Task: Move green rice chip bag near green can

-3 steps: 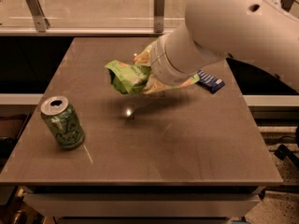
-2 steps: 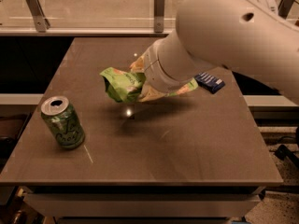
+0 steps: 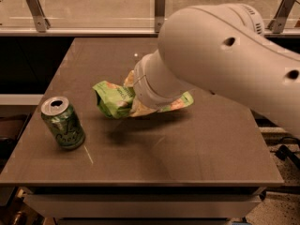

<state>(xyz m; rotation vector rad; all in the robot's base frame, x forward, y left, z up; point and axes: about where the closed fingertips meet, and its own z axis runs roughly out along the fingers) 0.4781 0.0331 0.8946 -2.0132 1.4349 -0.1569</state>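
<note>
The green rice chip bag (image 3: 111, 100) is a crumpled light green pouch hanging a little above the brown table (image 3: 187, 158), with its shadow below it. My gripper (image 3: 132, 97) is shut on the bag's middle and is mostly hidden by my large white arm (image 3: 220, 64). One end of the bag sticks out to the right under the wrist (image 3: 180, 102). The green can (image 3: 63, 123) stands upright near the table's front left corner, to the left of the bag and slightly nearer the front. A gap of bare table lies between them.
A glass rail with metal posts (image 3: 160, 8) runs behind the table. The table's left edge drops into a dark gap (image 3: 28, 74). My arm covers the table's right rear part. Cables lie on the floor at the right (image 3: 286, 153).
My arm has carried the bag left and toward the front of the table, closer to the can. The small blue bar seen earlier at the right is now hidden behind my arm.
</note>
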